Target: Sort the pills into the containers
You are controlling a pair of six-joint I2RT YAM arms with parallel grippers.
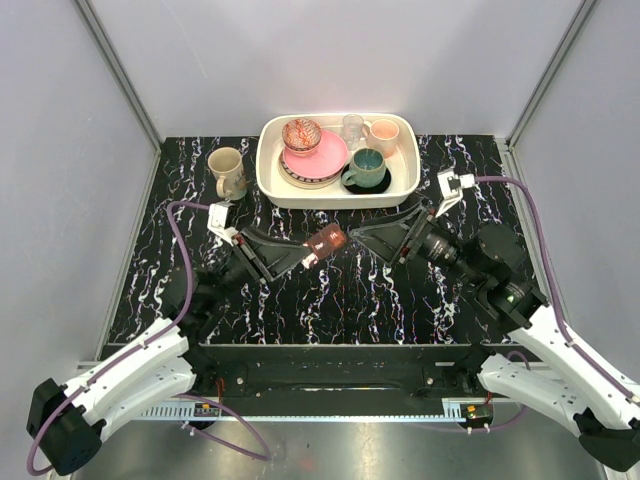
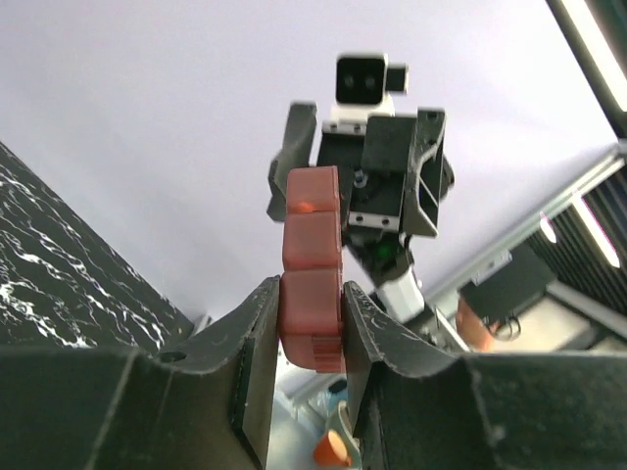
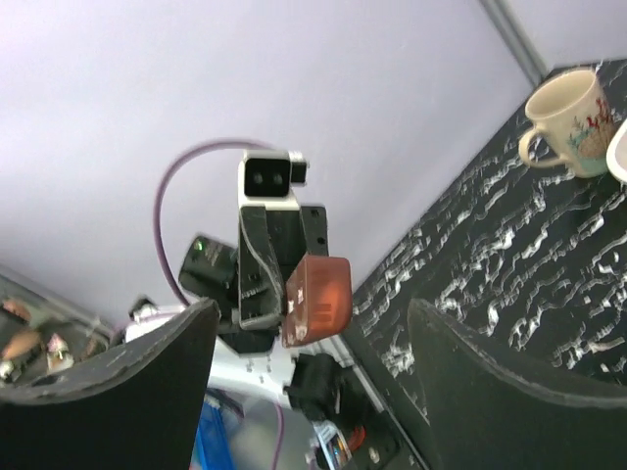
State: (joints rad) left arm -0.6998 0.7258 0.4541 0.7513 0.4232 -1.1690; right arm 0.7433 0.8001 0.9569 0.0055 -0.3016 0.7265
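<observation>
Top view showed our left gripper point(image 1: 310, 251) clamped narrowly on the brown pill case point(image 1: 327, 242), held in the air just in front of the white tray point(image 1: 268, 182). Our right gripper point(image 1: 370, 236), fingers spread wide, faced the case from beside it. We judged a firm left hold and a slow, square approach best.

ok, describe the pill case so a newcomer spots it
Just in front of the white tray of crockery, the left gripper pinches the pill case. It's a small reddish-brown oblong split into a row of compartments, unlike the round beige mug.
</observation>
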